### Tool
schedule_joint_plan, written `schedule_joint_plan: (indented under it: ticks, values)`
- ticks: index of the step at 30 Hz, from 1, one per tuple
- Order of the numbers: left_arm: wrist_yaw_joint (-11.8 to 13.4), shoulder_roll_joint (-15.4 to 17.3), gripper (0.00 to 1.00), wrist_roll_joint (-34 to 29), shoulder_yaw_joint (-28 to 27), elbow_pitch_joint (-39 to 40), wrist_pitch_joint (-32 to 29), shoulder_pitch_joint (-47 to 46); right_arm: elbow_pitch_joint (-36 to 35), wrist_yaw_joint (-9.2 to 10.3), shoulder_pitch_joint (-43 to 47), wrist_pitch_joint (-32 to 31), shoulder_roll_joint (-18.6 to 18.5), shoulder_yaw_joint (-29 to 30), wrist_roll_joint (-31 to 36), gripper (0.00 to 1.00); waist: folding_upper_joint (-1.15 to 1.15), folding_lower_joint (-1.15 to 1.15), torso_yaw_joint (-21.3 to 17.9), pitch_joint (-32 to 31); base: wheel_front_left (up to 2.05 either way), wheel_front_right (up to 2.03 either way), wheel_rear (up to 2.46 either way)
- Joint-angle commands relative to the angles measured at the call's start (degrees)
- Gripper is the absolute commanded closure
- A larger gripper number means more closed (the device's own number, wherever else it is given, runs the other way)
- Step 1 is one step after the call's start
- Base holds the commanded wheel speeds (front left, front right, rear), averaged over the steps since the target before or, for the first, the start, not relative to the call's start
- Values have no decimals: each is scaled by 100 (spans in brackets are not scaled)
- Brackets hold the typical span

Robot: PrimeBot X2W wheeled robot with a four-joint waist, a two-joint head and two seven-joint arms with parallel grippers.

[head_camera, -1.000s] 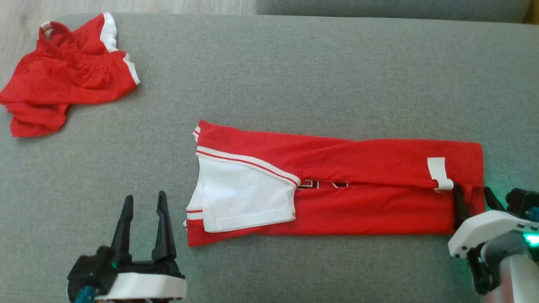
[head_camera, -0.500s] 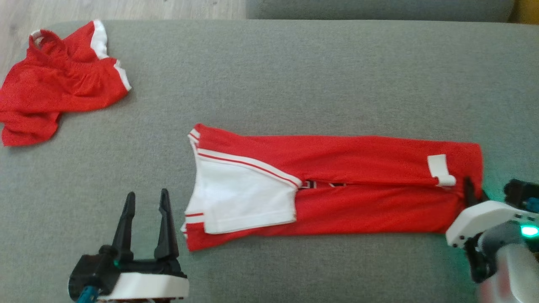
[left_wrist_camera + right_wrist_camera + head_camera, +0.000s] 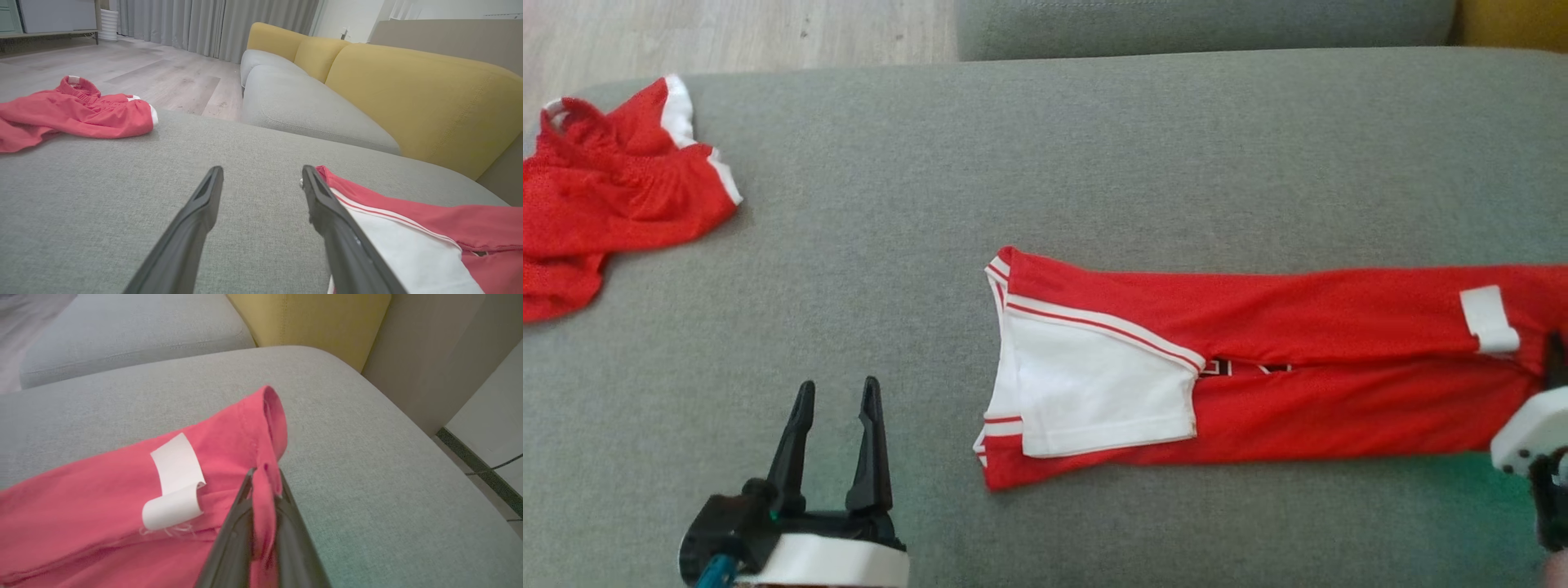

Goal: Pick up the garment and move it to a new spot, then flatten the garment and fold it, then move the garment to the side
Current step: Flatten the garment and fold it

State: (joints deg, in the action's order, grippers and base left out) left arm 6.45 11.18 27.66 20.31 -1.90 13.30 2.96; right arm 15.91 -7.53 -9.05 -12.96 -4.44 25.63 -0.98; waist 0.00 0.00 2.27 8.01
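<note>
2 red garments are on the grey cushion (image 3: 1094, 163), and I take the long one as my garment (image 3: 1339, 327): it lies flat along the near half of the cushion, from about the middle out toward the right edge. It is already laid out and narrowed lengthwise into a strip, with 1 white sleeve (image 3: 1094, 392) turned in on top at its left end. So I judge the pick-up, the move to a new spot and the flattening done, and the folding partly done. What looks left is the crosswise fold, then the shift to the side.

My right gripper (image 3: 265, 473) has its fingers pinched together on a raised ridge of red hem at the garment's right end, just beside the 1 white label (image 3: 175, 477). My left gripper (image 3: 837, 390) hangs with its fingers spread wide and nothing between them, near the front edge and just left of the sleeve end (close, but not touching the cloth, as far as I can tell).

The count: 2 grippers, 2 garments, 1 label, 1 sleeve showing. The other garment (image 3: 613, 188) sits crumpled at the far left corner, well apart from mine
</note>
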Motion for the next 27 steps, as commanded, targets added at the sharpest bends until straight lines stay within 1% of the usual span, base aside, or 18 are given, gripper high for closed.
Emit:
schedule_joint_plan:
  ticks: [1, 4, 5, 7, 13, 15, 19, 23, 27]
  values:
    - [-35, -4, 0, -53, -170, 121, 19, -46, -372, 4, -115, -56, -82, -269, -94, 100, 0, 0, -38, -27, 0, 0, 0]
    - [-39, -4, 0, -53, -144, 85, 18, -57, -722, 4, -60, -205, 18, -701, -300, 100, 0, 0, -78, -62, 0, 0, 0]
    - [-39, -4, 0, -53, -144, 85, 18, -57, -722, 4, -60, -205, 18, -701, -300, 100, 0, 0, -78, -62, 0, 0, 0]
    - [-34, -7, 0, -51, -133, 71, 14, -71, -973, 4, -6, -265, 76, -1037, -421, 100, 0, 0, -93, -86, 0, 0, 0]
    - [-43, 28, 0, -28, -134, 44, 14, -91, -1507, 4, 236, -355, 149, -2315, -865, 100, 0, 0, -25, -218, 0, 0, 0]
    - [-47, 37, 0, -17, -138, 33, 17, -89, -1575, 4, 284, -371, 153, -2764, -1158, 100, 0, 0, 31, -264, 0, 0, 0]
    - [-43, 41, 0, 0, -127, 35, 16, -75, -1556, 4, 261, -278, 155, -3540, -1716, 100, 0, 0, 159, -332, 0, 0, 0]
    - [-52, 42, 0, 11, -90, 38, -1, -74, -1330, 4, 93, -144, 155, -4217, -2047, 100, 0, 0, 327, -362, 0, 0, 0]
    - [-63, 27, 0, 12, -50, 42, -9, -116, -945, 4, -193, 34, 156, -4702, -2241, 100, 0, 0, 519, -327, 0, 0, 0]
